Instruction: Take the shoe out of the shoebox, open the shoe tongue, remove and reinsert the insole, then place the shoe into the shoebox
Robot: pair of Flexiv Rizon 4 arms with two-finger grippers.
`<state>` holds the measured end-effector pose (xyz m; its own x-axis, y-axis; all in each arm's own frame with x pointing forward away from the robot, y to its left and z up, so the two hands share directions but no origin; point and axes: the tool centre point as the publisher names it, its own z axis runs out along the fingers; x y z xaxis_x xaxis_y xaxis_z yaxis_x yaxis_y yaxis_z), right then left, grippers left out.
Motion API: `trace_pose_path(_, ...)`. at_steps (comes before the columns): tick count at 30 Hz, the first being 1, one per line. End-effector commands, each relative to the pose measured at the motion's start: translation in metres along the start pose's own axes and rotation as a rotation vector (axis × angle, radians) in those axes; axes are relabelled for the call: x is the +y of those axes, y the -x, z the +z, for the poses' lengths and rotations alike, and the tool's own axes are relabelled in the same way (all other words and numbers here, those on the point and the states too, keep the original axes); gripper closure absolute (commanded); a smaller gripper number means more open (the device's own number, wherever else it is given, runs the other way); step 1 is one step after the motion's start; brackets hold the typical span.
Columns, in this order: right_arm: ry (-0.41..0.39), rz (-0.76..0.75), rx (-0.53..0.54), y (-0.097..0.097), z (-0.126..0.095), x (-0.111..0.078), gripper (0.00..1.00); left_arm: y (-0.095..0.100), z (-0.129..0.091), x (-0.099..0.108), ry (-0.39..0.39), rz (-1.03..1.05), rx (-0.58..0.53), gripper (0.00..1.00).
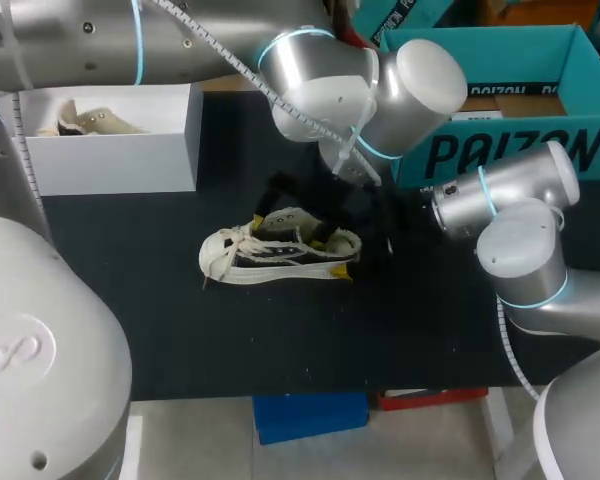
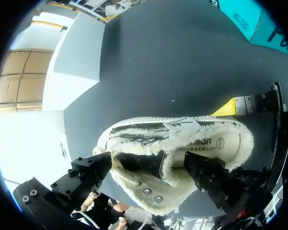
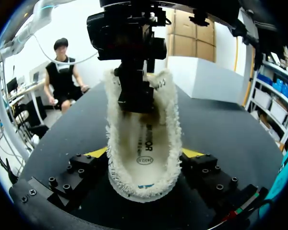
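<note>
At the far left, the white shoebox (image 1: 120,160) is sitting at the back of the table (image 1: 430,340), with a second shoe (image 1: 92,122) lying inside it. My left arm (image 1: 320,70) is hanging across the back of the table from the left corner, past the middle, its wrist bent downward. My left gripper (image 2: 149,172) is pointing down into the fleece-lined opening of the shoe (image 1: 270,255). It is open and not gripping anything there. The shoe is standing on its sole in the middle of the table, well apart from the shoebox, toe to the left and heel to the right. My right arm (image 1: 520,230) is lying low from the right. My right gripper (image 1: 338,253) is clamping the heel, one yellow fingertip (image 3: 97,152) pressing on each side.
</note>
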<state>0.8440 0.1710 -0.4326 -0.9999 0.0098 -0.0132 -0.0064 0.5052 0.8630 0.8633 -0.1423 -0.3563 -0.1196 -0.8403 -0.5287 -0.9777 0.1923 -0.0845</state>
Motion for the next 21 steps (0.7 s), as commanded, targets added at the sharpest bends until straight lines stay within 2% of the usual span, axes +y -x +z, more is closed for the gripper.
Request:
trace_pose_path(1,-0.001,0.001,-0.001,0.001,0.003,0.000,1.00,-0.004,-0.002,0.001,-0.001,0.009,-0.010,0.13)
trace_pose_path(3,-0.001,0.001,-0.001,0.001,0.003,0.000,1.00,-0.004,-0.003,0.003,0.006,0.016,-0.006,0.23)
trace_pose_path(5,-0.001,0.001,-0.001,0.001,0.003,0.000,1.00,-0.005,-0.003,0.004,-0.001,0.017,-0.031,0.23)
trace_pose_path(7,-0.001,0.001,-0.001,0.001,0.003,0.000,1.00,-0.005,-0.002,0.005,-0.001,0.019,-0.029,0.28)
trace_pose_path(11,-0.001,0.001,-0.001,0.001,0.003,0.000,1.00,-0.003,-0.001,0.007,-0.003,0.027,-0.061,0.49)
trace_pose_path(13,-0.001,0.001,-0.001,0.001,0.003,0.000,1.00,-0.003,0.001,0.009,0.005,0.035,-0.075,0.46)
trace_pose_path(15,-0.001,0.001,-0.001,0.001,0.003,0.000,1.00,-0.002,0.003,0.010,0.010,0.037,-0.095,0.55)
trace_pose_path(18,-0.001,0.001,-0.001,0.001,0.003,0.000,1.00,-0.002,0.004,0.011,0.011,0.046,-0.110,0.57)
trace_pose_path(21,-0.001,0.001,-0.001,0.001,0.003,0.000,1.00,-0.002,0.005,0.010,0.010,0.053,-0.121,0.76)
